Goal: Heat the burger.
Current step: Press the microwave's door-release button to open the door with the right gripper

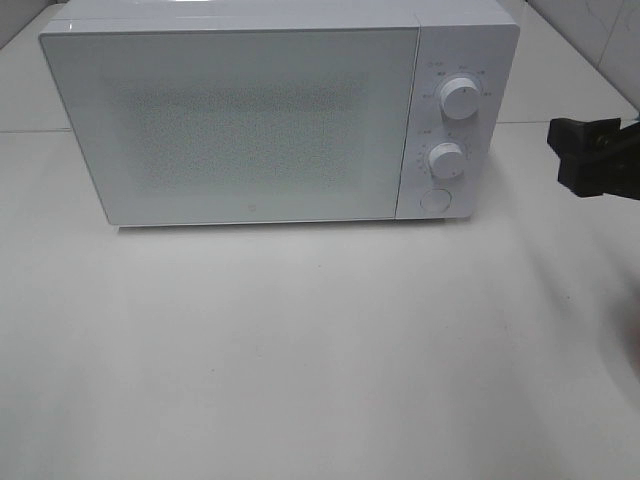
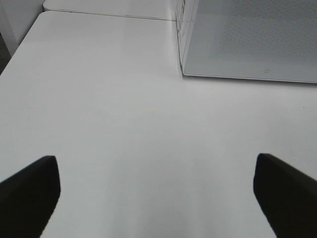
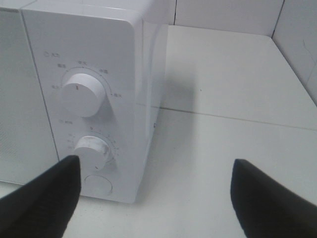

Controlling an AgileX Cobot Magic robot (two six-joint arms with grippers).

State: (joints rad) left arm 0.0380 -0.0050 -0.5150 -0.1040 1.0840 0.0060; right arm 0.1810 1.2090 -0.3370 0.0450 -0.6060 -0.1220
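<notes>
Burger unseen, right arm beside microwave, jaws open

The microwave sits far back on the table; the right tool hangs right of it.

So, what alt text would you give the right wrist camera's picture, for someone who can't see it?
A white microwave seen close at its control side: an upper knob, a lower knob and a round button beneath. The right pincer stands open in the foreground, empty, with a white table beyond.
</notes>
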